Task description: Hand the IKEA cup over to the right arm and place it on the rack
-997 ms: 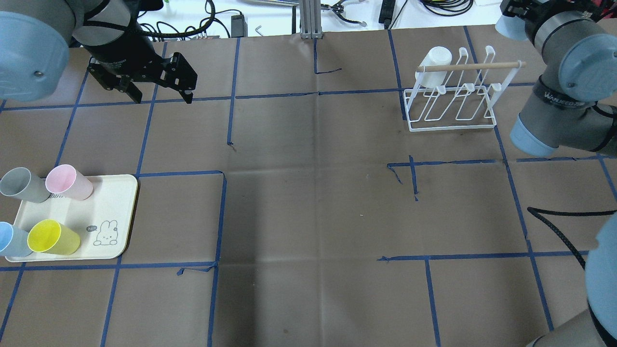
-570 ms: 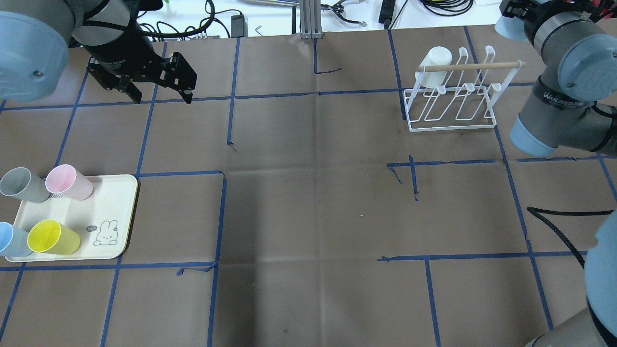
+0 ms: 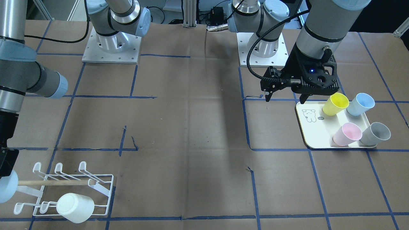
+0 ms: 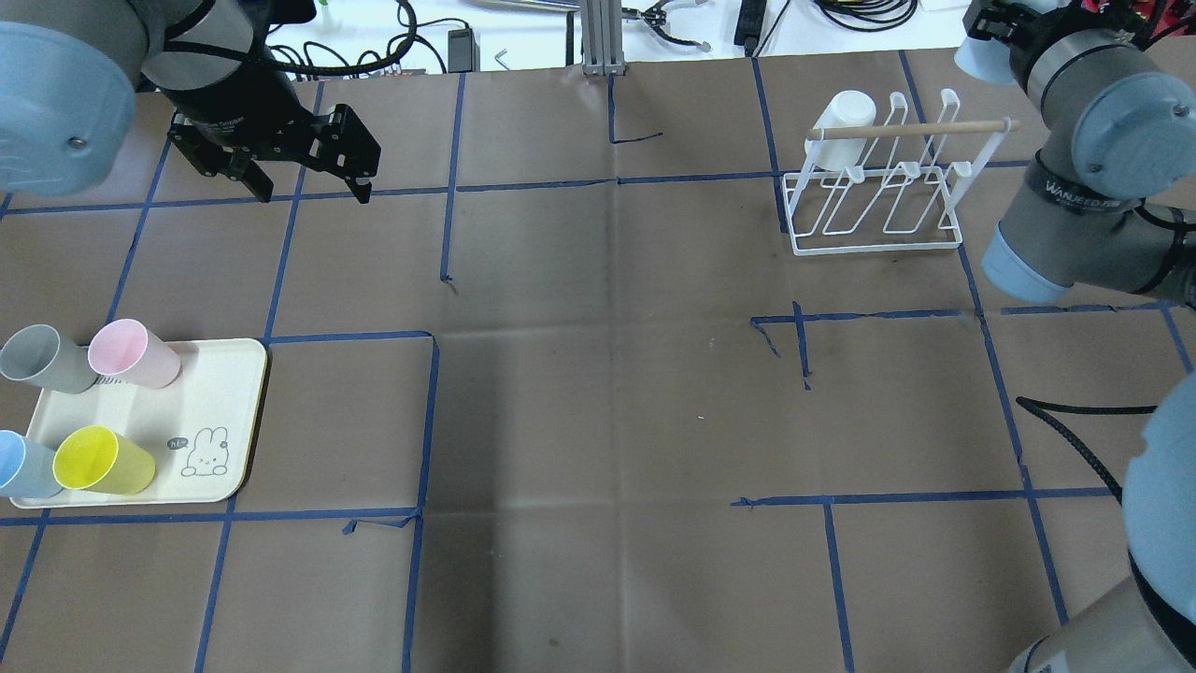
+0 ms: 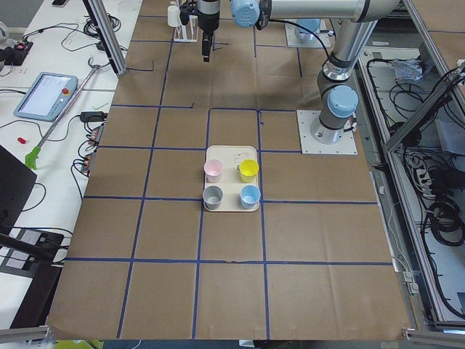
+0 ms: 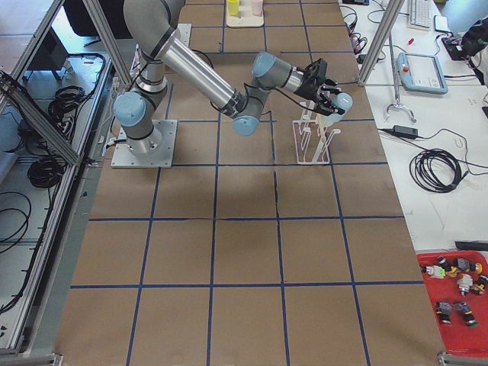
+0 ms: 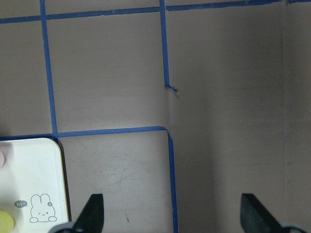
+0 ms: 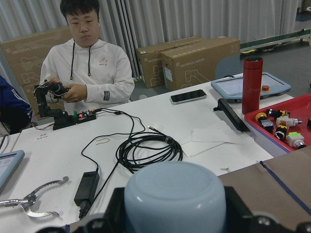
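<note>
Light-blue IKEA cup (image 8: 175, 199) is clamped in my right gripper (image 6: 334, 95), fingers closed on its sides, closed end showing in the right wrist cam. That hand is up off the table, just beside the rack (image 4: 878, 245), out past the end where the wooden dowel (image 4: 911, 129) sticks out. The cup isn't on any prong. Can't tell from these views whether it touches the dowel tip. White cup (image 4: 846, 114) hangs inverted and tilted on a prong at the rack end far from my right hand. Left gripper (image 4: 313, 190) is spread wide with nothing in it, fingers pointing down. It hovers over brown paper (image 4: 607, 374) and blue tape lines (image 4: 453, 187), not touching either. Cream tray (image 4: 224, 374) is well apart from that hand, back toward my base and further out to my left. Only its corner with the rabbit drawing shows in the left wrist cam. Four cups stand upright on the tray: grey cup (image 4: 42, 358) and pink cup (image 4: 131, 352) on the side nearer my left hand, pale-blue cup (image 4: 23, 465) and yellow cup (image 4: 98, 460) behind them. Right wrist cam looks out past the table edge at a person (image 8: 87, 73) seated at a white bench holding a small device. Also there: a black cable coil (image 8: 148, 150), a red bottle (image 8: 251, 82) and a teach pendant (image 8: 252, 87).
</note>
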{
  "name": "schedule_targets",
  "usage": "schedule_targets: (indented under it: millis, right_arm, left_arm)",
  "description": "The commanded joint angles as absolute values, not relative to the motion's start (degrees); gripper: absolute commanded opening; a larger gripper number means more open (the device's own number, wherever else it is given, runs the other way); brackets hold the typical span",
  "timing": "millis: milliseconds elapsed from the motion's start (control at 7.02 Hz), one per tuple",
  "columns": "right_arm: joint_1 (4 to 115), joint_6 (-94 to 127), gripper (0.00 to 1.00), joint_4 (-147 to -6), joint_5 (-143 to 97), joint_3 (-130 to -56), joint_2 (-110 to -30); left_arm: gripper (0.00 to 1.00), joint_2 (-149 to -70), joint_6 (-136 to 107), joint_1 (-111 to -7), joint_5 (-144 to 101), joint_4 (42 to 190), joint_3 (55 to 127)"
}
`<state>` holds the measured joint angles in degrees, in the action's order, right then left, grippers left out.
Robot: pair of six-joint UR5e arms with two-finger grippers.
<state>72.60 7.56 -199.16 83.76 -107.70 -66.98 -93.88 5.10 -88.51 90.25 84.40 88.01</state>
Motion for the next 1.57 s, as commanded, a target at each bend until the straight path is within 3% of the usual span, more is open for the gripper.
schedule_targets:
  millis: [0,1424]
  right_arm:
    - [72.6,7.56,0.09,-199.86,83.76,-107.4,-65.83]
    - [72.51,7.56,0.09,-203.64,84.02,-104.68,-59.33]
  left_arm:
    - [0.99,-94.39,5.1,-88.51,90.35,84.38,87.98]
    - [0.99,-94.31,5.1,-88.51,90.53,84.2,88.07]
